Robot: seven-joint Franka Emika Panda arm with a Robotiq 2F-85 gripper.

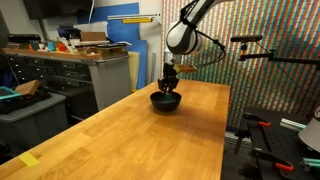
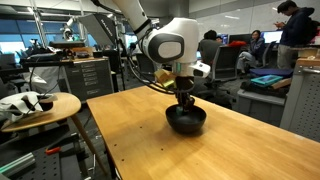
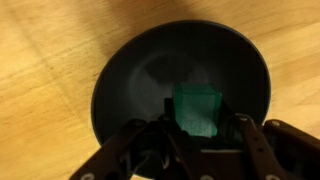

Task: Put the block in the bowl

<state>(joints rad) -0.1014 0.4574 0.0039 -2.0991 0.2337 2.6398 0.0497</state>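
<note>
The black glossy bowl (image 1: 166, 100) stands on the wooden table, and it shows in both exterior views (image 2: 186, 120). My gripper (image 1: 169, 84) hangs straight down into it (image 2: 186, 100). In the wrist view the bowl (image 3: 130, 80) sits in the middle of the frame, with the table around it. The green block (image 3: 198, 112) sits between my two dark fingers (image 3: 200, 125), just above the bowl's inside. The gripper is shut on the block. The block looks small in the exterior views.
The wooden table (image 1: 130, 135) stretches wide towards the camera, with a yellow tag (image 1: 29, 159) at its near corner. A round side table (image 2: 40, 108) with white items stands beside it. Workbenches and a cabinet (image 1: 70, 70) lie behind.
</note>
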